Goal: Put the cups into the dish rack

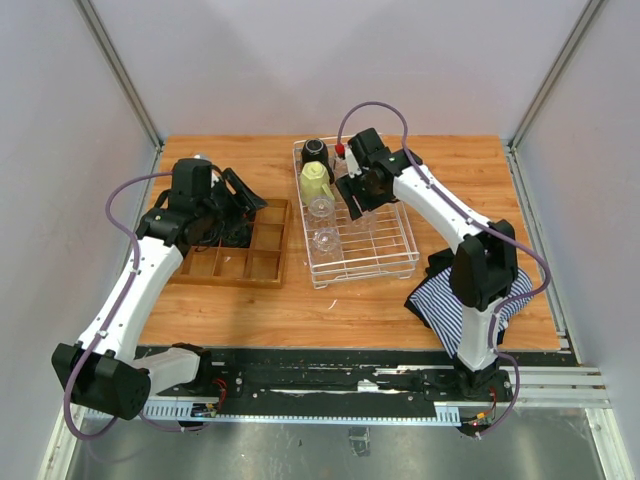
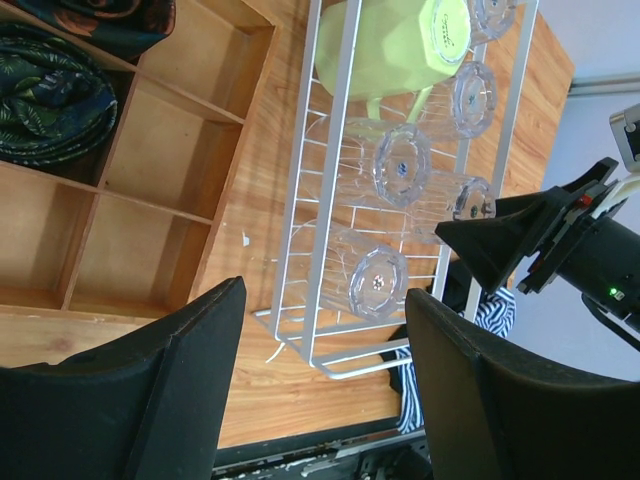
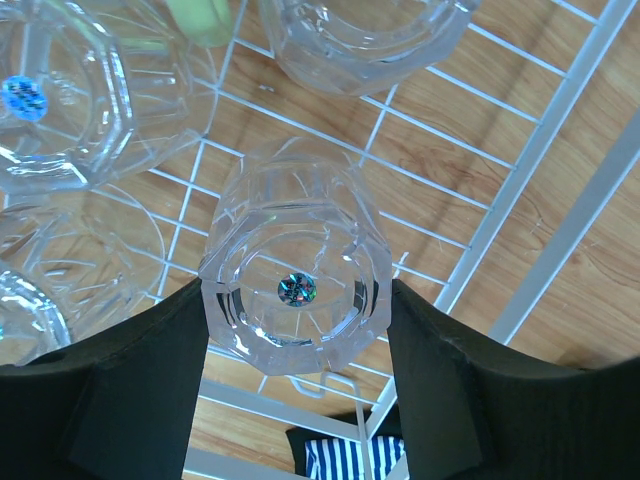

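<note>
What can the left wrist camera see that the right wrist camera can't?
Only the left wrist view: the wooden tray, the dark cloth in it, and the open, empty left tool.
Only the right wrist view: a close look down the right tool, both fingers pressed on the sides of a tumbler.
Both: the rack, other tumblers, some of the green mug, the striped cloth, and the right tool, seen from outside in the left wrist view.
</note>
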Controlling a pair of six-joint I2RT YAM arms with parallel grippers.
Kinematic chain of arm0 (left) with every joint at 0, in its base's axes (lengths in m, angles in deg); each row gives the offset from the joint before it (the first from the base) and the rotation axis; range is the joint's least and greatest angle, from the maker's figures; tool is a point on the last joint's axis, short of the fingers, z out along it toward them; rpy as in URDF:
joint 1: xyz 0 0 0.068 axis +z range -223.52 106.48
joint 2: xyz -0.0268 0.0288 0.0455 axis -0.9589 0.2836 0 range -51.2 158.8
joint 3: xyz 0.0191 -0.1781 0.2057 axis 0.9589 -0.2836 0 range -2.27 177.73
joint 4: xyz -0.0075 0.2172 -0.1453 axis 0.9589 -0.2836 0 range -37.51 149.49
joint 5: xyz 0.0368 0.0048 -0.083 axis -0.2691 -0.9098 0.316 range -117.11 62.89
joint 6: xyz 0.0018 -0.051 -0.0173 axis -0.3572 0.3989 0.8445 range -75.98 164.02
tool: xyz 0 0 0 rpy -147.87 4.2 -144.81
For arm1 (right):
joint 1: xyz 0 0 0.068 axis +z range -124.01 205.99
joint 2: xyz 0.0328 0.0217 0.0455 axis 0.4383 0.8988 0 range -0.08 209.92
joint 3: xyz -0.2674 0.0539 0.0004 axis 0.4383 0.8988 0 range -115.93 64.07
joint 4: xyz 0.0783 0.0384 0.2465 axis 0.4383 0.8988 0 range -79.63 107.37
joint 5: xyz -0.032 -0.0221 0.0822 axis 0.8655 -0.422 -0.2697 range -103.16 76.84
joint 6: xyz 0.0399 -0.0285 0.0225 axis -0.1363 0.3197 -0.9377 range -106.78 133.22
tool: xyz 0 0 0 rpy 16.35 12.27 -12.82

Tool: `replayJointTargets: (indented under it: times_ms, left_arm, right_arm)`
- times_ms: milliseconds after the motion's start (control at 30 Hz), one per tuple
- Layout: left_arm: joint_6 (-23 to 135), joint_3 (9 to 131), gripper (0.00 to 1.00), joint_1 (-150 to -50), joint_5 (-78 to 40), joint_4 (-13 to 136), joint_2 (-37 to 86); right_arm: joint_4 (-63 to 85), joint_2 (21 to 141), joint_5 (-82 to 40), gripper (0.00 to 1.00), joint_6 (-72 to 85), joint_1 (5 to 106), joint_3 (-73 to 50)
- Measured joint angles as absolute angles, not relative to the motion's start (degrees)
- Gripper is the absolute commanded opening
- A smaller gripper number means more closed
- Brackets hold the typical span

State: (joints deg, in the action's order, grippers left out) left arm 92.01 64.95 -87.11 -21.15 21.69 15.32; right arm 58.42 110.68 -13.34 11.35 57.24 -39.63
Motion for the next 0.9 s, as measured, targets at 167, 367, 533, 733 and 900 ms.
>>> replayJointTargets:
  times_ms: [167,367,533,733,900]
  left_arm:
    - [91.83,64.95,0.70,-86.71,-21.02,21.69,15.32]
    - [91.57,64.95,0.70,-86.49,-21.04,21.65,15.32]
    - [91.35,64.95,0.70,-86.34,-21.04,21.62,15.32]
    - [91.09,64.95,0.70,-86.32,-21.04,21.60,15.32]
    - [90.91,64.95,0.70,-86.21,-21.09,21.56,15.32]
  right_arm:
    - [58.38,111.20,-11.37,0.16,12.03,57.22,-39.68]
    - [58.10,111.38,-10.22,0.16,12.20,57.92,-39.68]
    - [57.99,111.75,-10.11,0.16,12.22,59.12,-40.29]
    - [57.72,112.01,-9.91,0.21,12.27,59.86,-40.57]
    - [57.77,112.49,-9.84,0.22,12.29,60.28,-40.79]
